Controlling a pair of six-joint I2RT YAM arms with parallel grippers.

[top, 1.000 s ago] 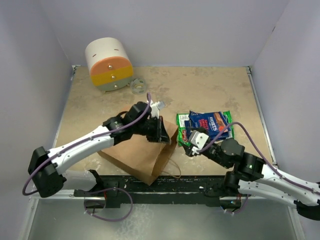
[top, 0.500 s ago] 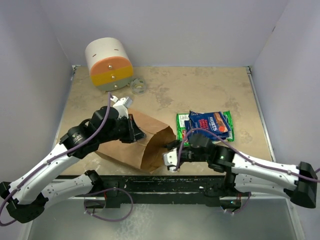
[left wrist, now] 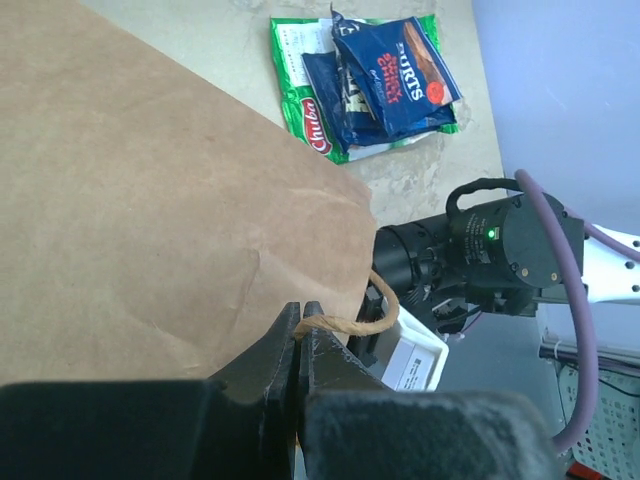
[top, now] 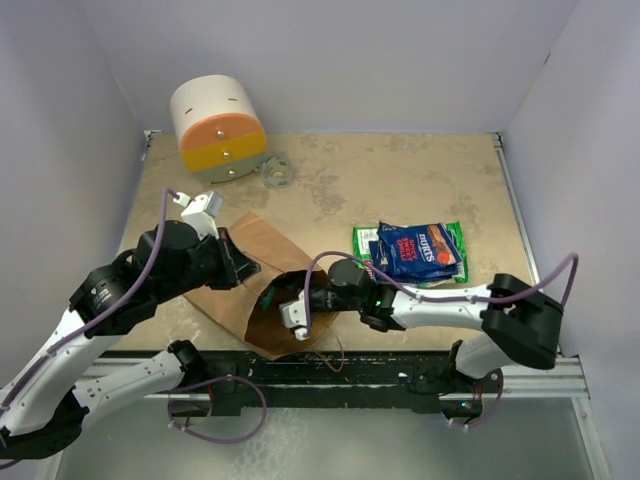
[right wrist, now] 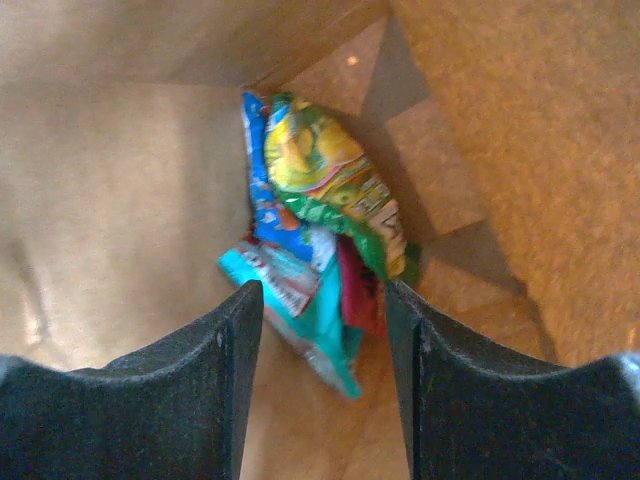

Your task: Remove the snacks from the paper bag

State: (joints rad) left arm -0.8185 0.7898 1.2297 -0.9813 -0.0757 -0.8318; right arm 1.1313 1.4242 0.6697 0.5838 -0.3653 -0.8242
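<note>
Left end effector [left wrist: 300,320] clamps twisted handle [left wrist: 345,322] of brown kraft paper bag [left wrist: 150,200] as anchor. Right end effector [right wrist: 322,300] gapes before shiny multicoloured snack packets [right wrist: 325,190], seemingly ungripped.

The overhead view is bright and evenly lit, with soft, faint shadows. Inside the paper bag [right wrist: 120,200] the right wrist view is dim, warm and soft; the right fingers [right wrist: 210,390] blur at 6 o'clock. The left fingers [left wrist: 265,365] sit dark and unfocused at 6 o'clock.
</note>
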